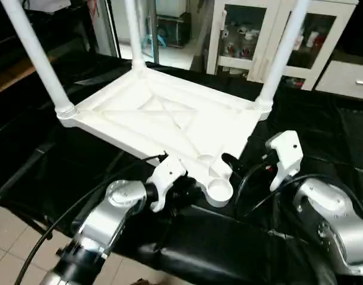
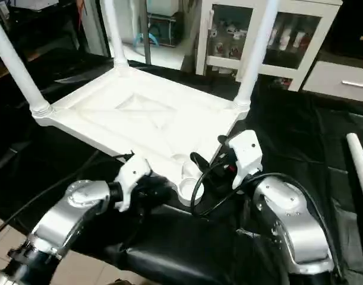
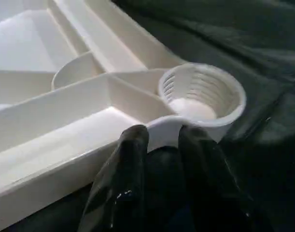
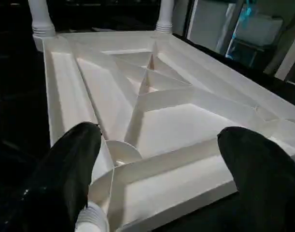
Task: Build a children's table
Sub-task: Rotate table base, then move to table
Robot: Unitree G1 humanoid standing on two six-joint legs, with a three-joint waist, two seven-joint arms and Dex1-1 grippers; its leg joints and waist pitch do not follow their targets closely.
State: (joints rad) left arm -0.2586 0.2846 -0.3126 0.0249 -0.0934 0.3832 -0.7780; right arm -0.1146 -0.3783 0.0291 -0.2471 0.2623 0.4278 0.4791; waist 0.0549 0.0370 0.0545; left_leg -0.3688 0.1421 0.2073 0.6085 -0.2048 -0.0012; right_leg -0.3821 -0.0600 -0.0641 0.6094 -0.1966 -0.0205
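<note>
Tabletop [image 1: 163, 113] lies upside down on the black-draped surface [image 1: 324, 136], X-ribs up. Three legs stand in their corner sockets: far left [image 1: 35, 56], back [image 1: 133, 35], far right [image 1: 282, 53]. The near corner socket [image 3: 203, 94] is empty; its threaded wall shows and nothing sits in it. A shallow round cup [image 3: 75, 70] moulded into the ribs beside it is empty too.

My left pincer [image 3: 161, 140] sits at the rim just beside that open socket, fingers [image 3: 130, 145] close together with a thin gap between them; I cannot tell whether they pinch the edge or only rest against it. My right pincer [image 4: 159, 145] hangs above the near edge of the top, fingers spread wide, holding nothing.

The fourth leg [image 2: 362, 172] lies on the surface off to my right, well apart from the top.

Step in hand, as I judge it: fit the last leg. To do it well:
- keep the left pincer steadying the corner so the top does not slide on the cloth
- take the leg with the right pincer near its middle, for control of the tip
- bring it upright over the socket before lowering, not at a slant
- seat the end square, then turn to catch the threads

Risk: a tilted entry could cross the threads or tip the top.
</note>
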